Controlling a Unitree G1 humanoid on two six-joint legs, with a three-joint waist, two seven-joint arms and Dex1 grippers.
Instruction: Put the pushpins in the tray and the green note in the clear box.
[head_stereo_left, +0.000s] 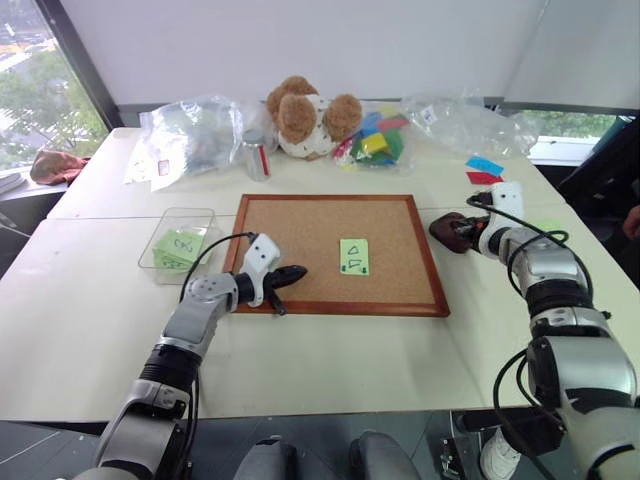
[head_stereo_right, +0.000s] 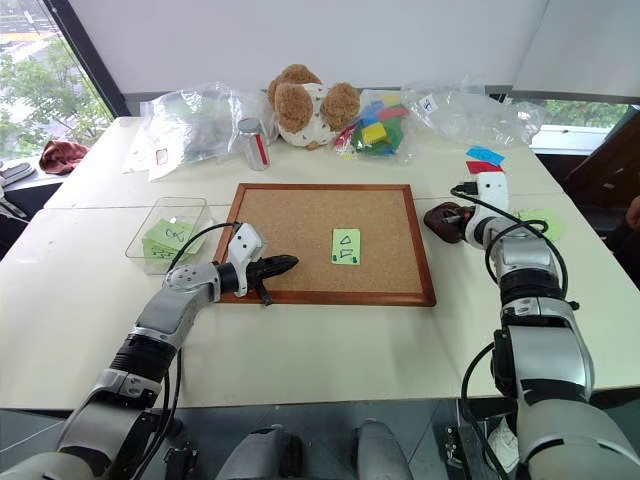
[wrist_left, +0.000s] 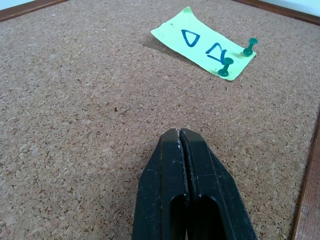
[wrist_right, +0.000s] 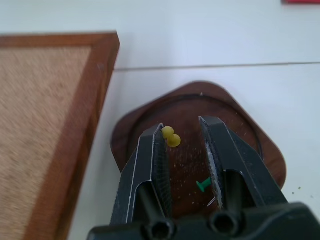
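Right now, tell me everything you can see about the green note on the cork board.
The green note is a small light-green paper rectangle with two hand-drawn triangle-like marks. It lies nearly flat on the cork board, right of its centre, one edge slightly lifted. Two green pushpins stand at one end. Neither gripper touches it.

Rough cork board, wood-framed.

I see a cork board lying flat mid-table. Behind it sits a teddy bear, with a can just to its left and a bag of coloured blocks to its right. Clear bags lie at the far left and far right. Blue and red notes lie near the right edge.
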